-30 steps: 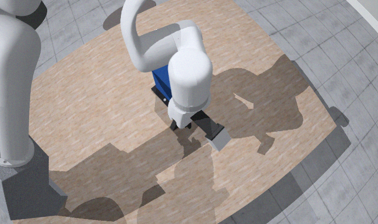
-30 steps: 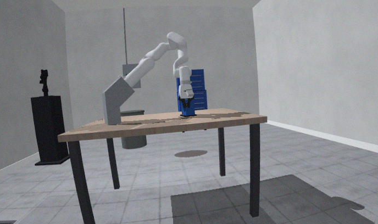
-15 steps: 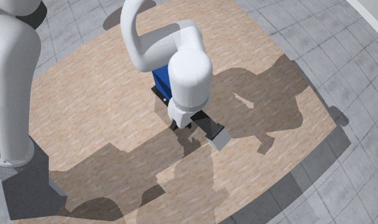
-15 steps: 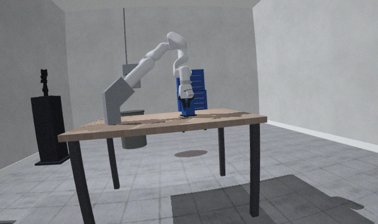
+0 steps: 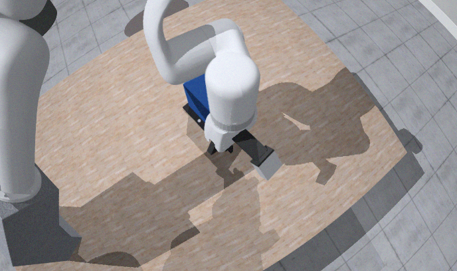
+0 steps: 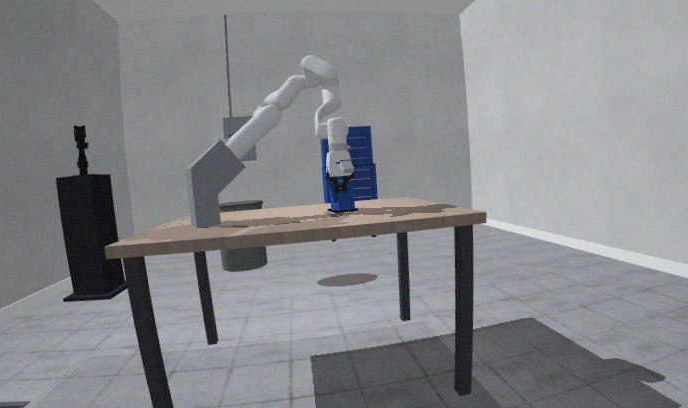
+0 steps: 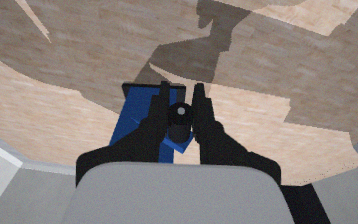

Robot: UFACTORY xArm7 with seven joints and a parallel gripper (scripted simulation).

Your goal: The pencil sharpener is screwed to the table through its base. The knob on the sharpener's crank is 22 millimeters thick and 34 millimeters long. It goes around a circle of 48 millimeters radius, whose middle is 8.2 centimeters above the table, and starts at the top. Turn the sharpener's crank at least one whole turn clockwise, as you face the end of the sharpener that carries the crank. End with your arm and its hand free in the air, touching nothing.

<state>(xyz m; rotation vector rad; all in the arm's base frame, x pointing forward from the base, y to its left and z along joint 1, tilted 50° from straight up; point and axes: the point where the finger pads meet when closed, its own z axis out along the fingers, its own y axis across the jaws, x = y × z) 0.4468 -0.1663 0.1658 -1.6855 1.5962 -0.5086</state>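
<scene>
The blue pencil sharpener point(image 5: 196, 95) stands on a black base near the middle of the wooden table, mostly hidden behind my arm in the top view; it also shows in the exterior view point(image 6: 342, 200) and in the wrist view point(image 7: 143, 117). In the wrist view the dark round crank knob point(image 7: 180, 117) sits between my two black fingers. My gripper point(image 7: 181, 94) is shut on the knob from both sides, pointing down over the sharpener's crank end. The gripper also shows in the top view point(image 5: 220, 148) and in the exterior view point(image 6: 338, 186).
My grey arm base block point(image 6: 207, 182) stands at the table's left end. A blue drawer cabinet point(image 6: 359, 162) stands behind the table. A black pedestal point(image 6: 88, 233) with a camera stands on the floor at left. A grey bin point(image 6: 242, 235) stands behind the table.
</scene>
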